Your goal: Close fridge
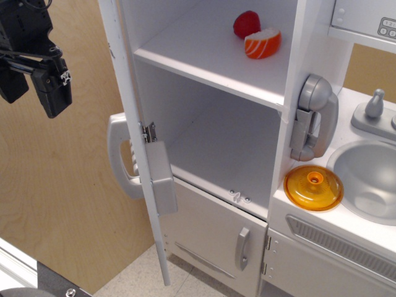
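observation.image view: the fridge point(216, 142) fills frame centre, its door point(133, 142) swung wide open, seen nearly edge-on, w/ grey handle point(119, 154) on the outer face, pointing left. White shelves visible inside; a red item point(246, 23) and an orange slice-like piece point(263, 43) sit on the upper shelf. We judge this as approach stage, door not yet contacted. The gripper point(43, 86) hangs upper left, well apart from the door, w/ plywood wall behind it. Fingers: we can't tell how far open, the dark body is seen at an angle w/ no clear gap; holding nothing, touching nothing as far as we see. Next move, in our judgement: bring it down and right to the door's outer face near the handle, then push the door toward the cabinet. Risk: glancing off the handle.
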Available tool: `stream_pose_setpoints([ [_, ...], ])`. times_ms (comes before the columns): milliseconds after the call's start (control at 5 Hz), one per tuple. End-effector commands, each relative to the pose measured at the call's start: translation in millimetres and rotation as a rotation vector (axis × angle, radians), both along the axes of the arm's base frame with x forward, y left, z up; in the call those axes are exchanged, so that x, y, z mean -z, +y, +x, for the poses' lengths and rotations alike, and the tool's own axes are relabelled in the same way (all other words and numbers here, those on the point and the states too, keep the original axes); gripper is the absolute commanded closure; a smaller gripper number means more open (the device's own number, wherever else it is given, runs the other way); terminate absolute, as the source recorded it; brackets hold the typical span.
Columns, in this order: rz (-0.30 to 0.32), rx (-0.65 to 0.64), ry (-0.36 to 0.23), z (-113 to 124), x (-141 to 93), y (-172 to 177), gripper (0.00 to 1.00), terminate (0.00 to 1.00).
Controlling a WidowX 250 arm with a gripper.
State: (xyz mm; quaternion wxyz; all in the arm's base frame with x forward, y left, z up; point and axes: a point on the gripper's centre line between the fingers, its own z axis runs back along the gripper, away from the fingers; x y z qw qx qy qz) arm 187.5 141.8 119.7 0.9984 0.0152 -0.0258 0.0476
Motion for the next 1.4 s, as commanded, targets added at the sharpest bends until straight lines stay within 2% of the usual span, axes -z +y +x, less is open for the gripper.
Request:
stream_pose_setpoints([
  [0, 0.0, 0.0, 0.0, 0.0, 0.0, 0.0, 0.0, 0.0],
  [200, 0.021, 0.027, -0.051, 14.8, 6.5, 14.5, 0.0, 0.0],
  [600, -0.001, 0.016, -0.146, 45.9, 12.7, 33.5, 0.0, 0.0],
  [800, 0.014, 0.016, -0.127, 62.8, 21.2, 32.9, 0.0, 0.0],
  [1200, 0.0, 0.09, -0.078, 75.0, 18.7, 12.5, 0.0, 0.0],
])
